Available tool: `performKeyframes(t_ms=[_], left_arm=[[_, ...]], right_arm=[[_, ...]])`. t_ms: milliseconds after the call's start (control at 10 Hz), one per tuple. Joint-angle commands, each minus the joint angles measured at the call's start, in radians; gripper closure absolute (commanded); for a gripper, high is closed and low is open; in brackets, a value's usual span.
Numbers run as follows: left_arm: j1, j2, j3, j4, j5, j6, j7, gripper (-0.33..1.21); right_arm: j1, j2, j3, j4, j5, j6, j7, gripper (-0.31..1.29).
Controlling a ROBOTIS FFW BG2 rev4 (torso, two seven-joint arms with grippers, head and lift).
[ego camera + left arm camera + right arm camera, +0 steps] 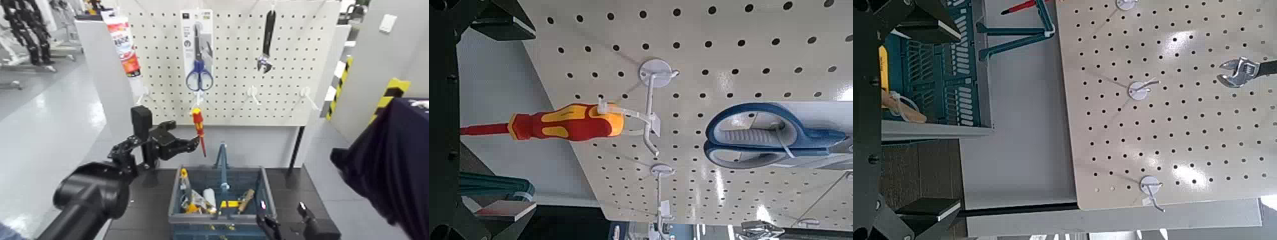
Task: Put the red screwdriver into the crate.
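Pegboard (281, 102) backs the work, its hook (657, 125) carrying the red screwdriver (569, 122) by its handle end so the shaft hangs free. I hold my left gripper (185, 135) open beside it, presumably to close from the side. My right gripper (286, 220) waits near the crate (271, 191) below.

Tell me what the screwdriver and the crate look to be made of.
The screwdriver: glossy handle, probably moulded plastic, in red and yellow sections; its shaft looks red-coated, core material unclear. The crate: likely rigid plastic, dull blue-grey, judging by the moulded slots in its wall.
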Motion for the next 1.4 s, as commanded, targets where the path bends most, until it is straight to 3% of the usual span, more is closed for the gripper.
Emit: performKeyframes(t_ms=[100,600,1200,1300,1400], left_arm=[[-0.061,-0.007,-0.017,0.075,0.012,-0.005,-0.041,0.11],[-0.172,-0.045,-0.064,0.218,0.030,-0.051,-0.111,0.12],[-0.218,-0.068,-0.089,0.310,0.045,-0.061,-0.125,0.13],[-0.219,-0.070,-0.089,0.313,0.044,-0.059,-0.124,0.30],[-0.221,-0.071,-0.087,0.320,0.047,-0.059,-0.124,0.69]], right_arm=[[-0.004,-0.001,0.002,0.000,0.000,-0.006,0.000,0.14],[-0.010,-0.004,0.005,0.000,-0.002,-0.017,0.002,0.14],[-0.012,-0.004,0.007,0.000,-0.002,-0.019,0.002,0.14],[-0.012,-0.004,0.007,0.000,-0.002,-0.019,0.002,0.14],[-0.012,-0.004,0.007,0.000,-0.002,-0.019,0.002,0.14]])
